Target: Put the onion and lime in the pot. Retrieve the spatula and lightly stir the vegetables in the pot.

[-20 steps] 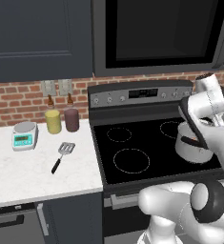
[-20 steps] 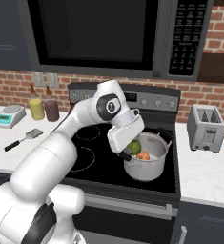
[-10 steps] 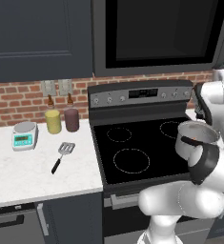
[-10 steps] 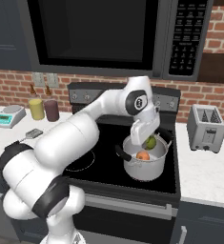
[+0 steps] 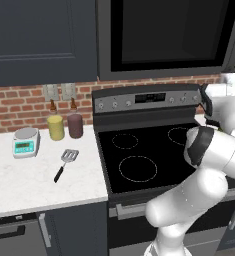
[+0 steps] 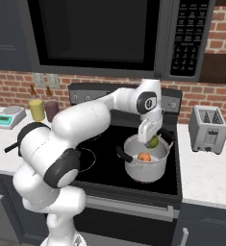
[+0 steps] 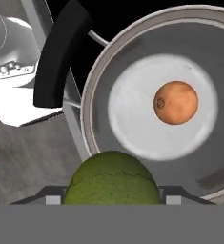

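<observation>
Over the pot's point(image 6: 144, 166) rim on the stove point(image 6: 105, 158), the gripper point(image 6: 152, 140) hangs with its 2 jaws set fairly wide and clamped on the lime point(image 6: 153, 141), one finger on each side of it. From the hand view the lime point(image 7: 112, 178) sits dead centre between the fingertips at 6 o'clock, a dull green ball with a yellowish tinge and faint cracked lines across its skin, its lower part cut off by the picture's edge. Beyond it the pot point(image 7: 92, 119) opens as a shiny steel circle with a rolled rim, and the onion point(image 7: 176, 102) lies on the pot's pale floor at about 2 o'clock from the lime, well apart from the fingers; it is a small round orange-tan ball with a tiny dark dimple on its left face. A dark curved pot handle point(image 7: 58, 52) runs off toward 11 o'clock. In the right base view the onion point(image 6: 144, 157) rests inside the pot just below the lime, at 7 o'clock from it. Far off at 9 o'clock on the white counter point(image 5: 19, 180), the spatula point(image 5: 65, 164) lies flat, slotted silver head toward the wall and black handle toward the counter's front edge
</observation>
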